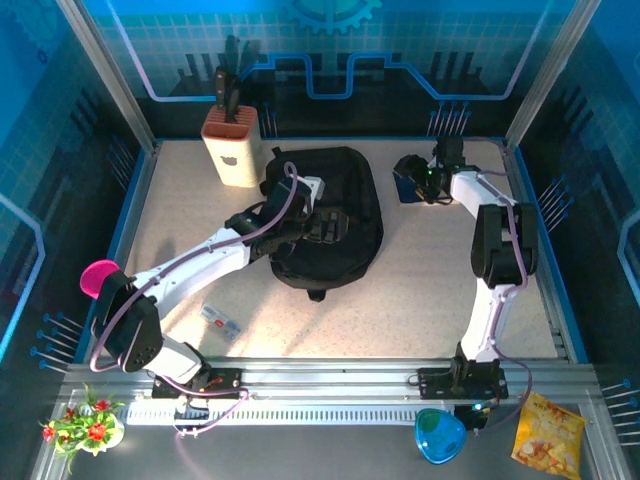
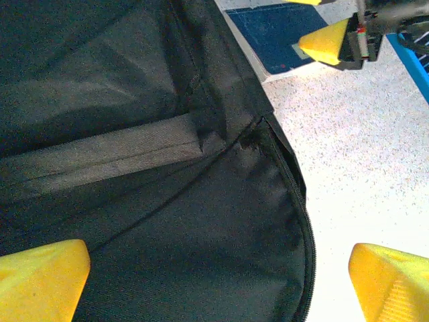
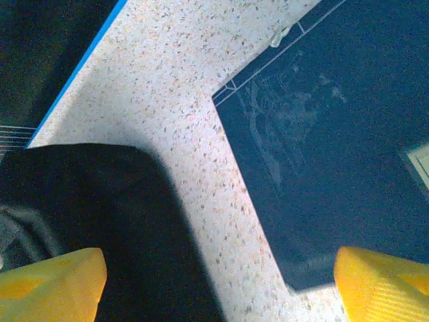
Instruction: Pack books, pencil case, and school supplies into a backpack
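Observation:
The black backpack (image 1: 335,215) lies flat mid-table. My left gripper (image 1: 322,228) hovers over its front panel, open. In the left wrist view the yellow fingertips (image 2: 40,278) straddle black backpack fabric (image 2: 167,201) and the zipper seam, gripping nothing. A dark blue book (image 1: 404,186) lies on the table just right of the backpack. My right gripper (image 1: 414,176) hangs above it, open. In the right wrist view the blue book (image 3: 335,147) with its pale label sits under the right fingertip (image 3: 385,285), and the backpack edge (image 3: 100,221) is under the left one. The other books are out of view.
A cream knife block (image 1: 232,148) stands at the back left beside the backpack. A small packet (image 1: 222,320) lies near the front left. A pink cup (image 1: 98,277), a blue bowl (image 1: 438,435), a snack bag (image 1: 548,436) and flowers (image 1: 80,425) sit off the table.

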`<action>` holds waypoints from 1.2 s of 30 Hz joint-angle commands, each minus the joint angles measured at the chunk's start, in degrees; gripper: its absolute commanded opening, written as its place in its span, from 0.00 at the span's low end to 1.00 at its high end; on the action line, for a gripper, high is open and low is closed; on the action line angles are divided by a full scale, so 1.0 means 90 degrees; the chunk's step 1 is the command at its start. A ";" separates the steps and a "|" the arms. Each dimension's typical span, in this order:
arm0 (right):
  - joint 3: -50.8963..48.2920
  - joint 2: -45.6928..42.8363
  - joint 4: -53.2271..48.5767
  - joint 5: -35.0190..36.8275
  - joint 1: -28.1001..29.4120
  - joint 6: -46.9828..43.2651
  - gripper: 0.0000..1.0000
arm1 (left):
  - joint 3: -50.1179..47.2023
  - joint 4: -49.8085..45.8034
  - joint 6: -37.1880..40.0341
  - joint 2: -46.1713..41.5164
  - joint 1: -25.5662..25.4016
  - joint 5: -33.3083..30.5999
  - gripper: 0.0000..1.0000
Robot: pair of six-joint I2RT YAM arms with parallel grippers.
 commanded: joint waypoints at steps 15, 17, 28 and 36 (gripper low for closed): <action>0.0820 0.0903 -0.2123 0.0323 0.0178 0.0116 0.82 | 0.0081 -0.0008 -0.0123 -0.0114 0.0038 -0.0024 0.99; 0.0212 0.0513 -0.2124 0.0372 0.0140 0.0102 0.82 | 0.0123 -0.0008 -0.0109 -0.0068 0.0038 0.0000 0.99; -0.3710 -0.2247 -0.1551 0.0201 -0.0125 0.0268 0.80 | 0.0727 -0.0059 -0.0212 0.0568 0.0040 0.0485 0.99; -0.5035 -0.4111 -0.2362 0.0625 -0.0132 -0.0239 0.80 | 0.1457 -0.0297 -0.0425 0.1222 -0.0100 0.1064 0.99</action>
